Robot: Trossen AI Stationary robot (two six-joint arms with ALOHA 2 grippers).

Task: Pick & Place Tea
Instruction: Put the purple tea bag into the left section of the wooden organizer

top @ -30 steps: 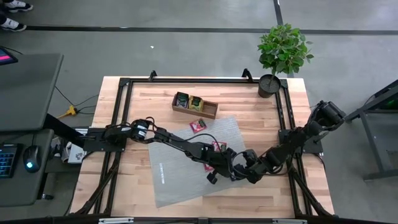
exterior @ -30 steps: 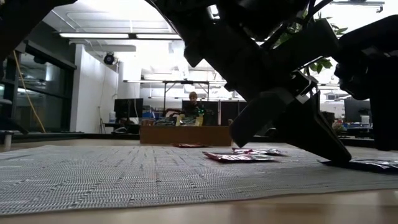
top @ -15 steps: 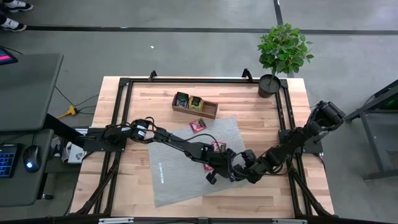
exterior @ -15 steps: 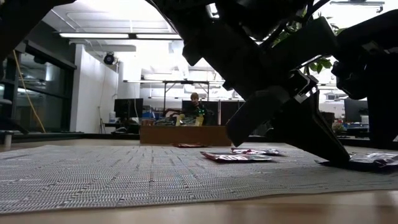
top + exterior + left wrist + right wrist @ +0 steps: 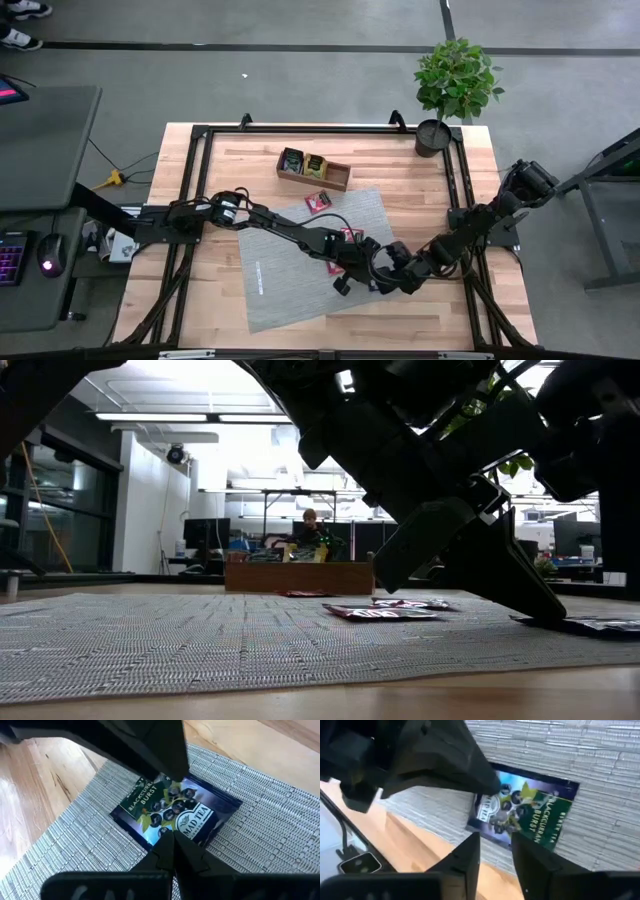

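Open-plan lab or office: strip lights (image 5: pixel 150 417), desks, monitors (image 5: pixel 205 532), seated person (image 5: pixel 310 520) beyond the table.

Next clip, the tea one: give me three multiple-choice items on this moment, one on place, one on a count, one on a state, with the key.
1. Where does the blackcurrant sachet lie?
A. On the grey mat
B. In the wooden tray
C. On bare wood beside the plant

2. How many compartments of the wooden tray hold sachets in the high view?
A. None
B. Two
C. Three

3. How are the left gripper's fingers?
A. Wide open
B. Shut, tips together
C. Clamped on the tray

Key:
1 A, both wrist views show the sachet flat on the woven mat, near the mat's edge.
2 B, two compartments show sachets and the third, at the right end, shows bare wood.
3 B, the left wrist view shows the two fingertips meeting at the sachet's edge, opposite the right gripper.
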